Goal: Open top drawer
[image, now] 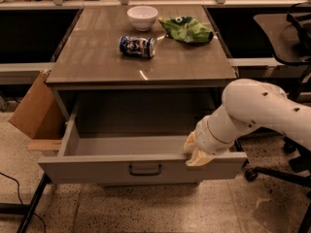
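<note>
The top drawer (pixel 97 170) is a wide grey drawer with a small dark centre handle (pixel 145 170). It stands pulled far out from under the brown tabletop, and its deep grey box shows with nothing in it. My gripper (pixel 197 152) sits at the drawer's front rim, right of the handle, at the end of the white arm (pixel 257 110) that reaches in from the right. The lower drawer is hidden behind the open front.
On the tabletop lie a white bowl (pixel 142 17), a tipped blue can (pixel 137 46) and a green chip bag (pixel 186 29). A cardboard box (pixel 34 113) leans at the left. A black office chair (pixel 286 38) stands at the right, its wheeled base (pixel 252 173) near the drawer's corner.
</note>
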